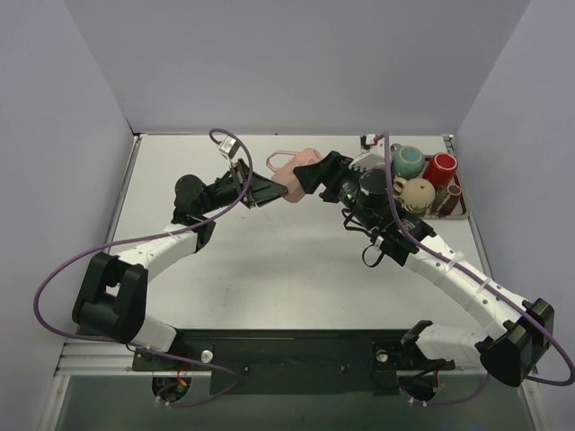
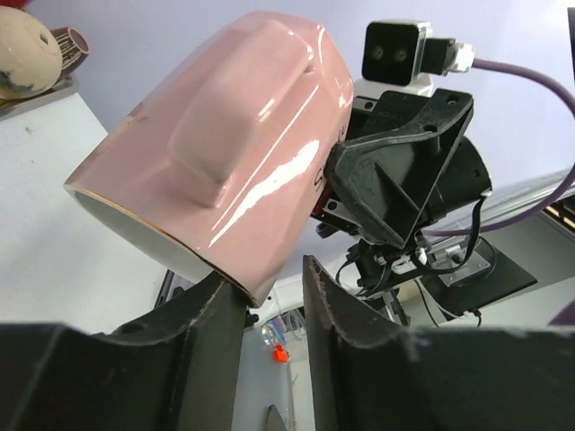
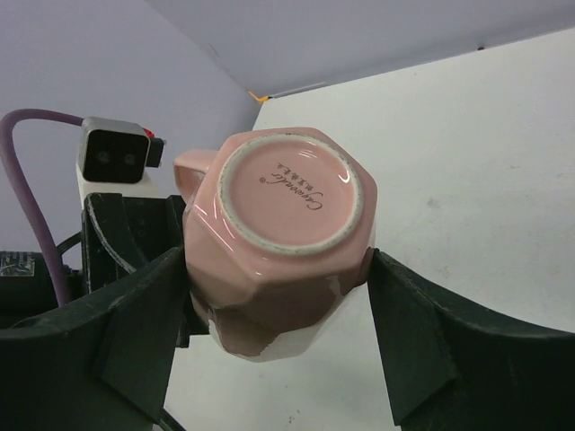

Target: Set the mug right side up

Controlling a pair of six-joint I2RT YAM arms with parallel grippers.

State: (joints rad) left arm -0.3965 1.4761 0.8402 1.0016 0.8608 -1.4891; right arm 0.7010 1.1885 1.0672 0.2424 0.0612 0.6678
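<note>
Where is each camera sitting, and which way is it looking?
Top camera: high behind the arms, looking down at the table; both arms show, left gripper and right gripper meeting at the mug.
Left wrist camera: on the left arm, looking along its gripper at the mug's rim and side, right gripper beyond.
Right wrist camera: on the right arm, facing the mug's bottom, held between its own fingers.
Shared: both wrist views see the mug, from opposite ends.

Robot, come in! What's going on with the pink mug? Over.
Right gripper shut on mug, base end. Left gripper open around the rim. Mug in the air, on its side. Nothing blocking it.
</note>
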